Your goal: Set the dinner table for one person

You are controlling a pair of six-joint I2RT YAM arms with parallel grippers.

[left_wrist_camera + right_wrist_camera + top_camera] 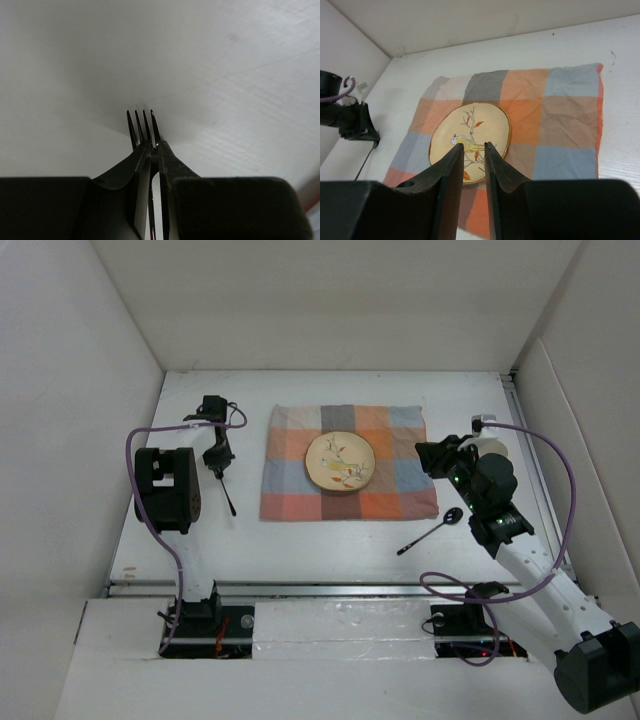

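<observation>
The dinner table (pixel 330 550) is a wide white top with white walls around it, and near its middle lies a checked placemat (pixel 400 475) in orange, grey and blue. On the placemat, a little left of its centre, sits 1 round cream plate (pixel 340 461) with a painted bird on a branch. The left gripper (pixel 217 466) is over the bare table just to the left of the placemat. Its jaws are closed tight on a dark fork (pixel 229 500), and in the left wrist view the 4 tines stick out past the fingertips (pixel 167 152). In the top view the handle slants toward the near edge. The right gripper (pixel 432 457) is at the right edge of the placemat and faces the plate. Its jaws hold nothing and leave only a narrow gap, through which the right wrist view shows the plate. A dark spoon (pixel 428 533) lies on the table near the placemat's near right corner, apart from both grippers.
</observation>
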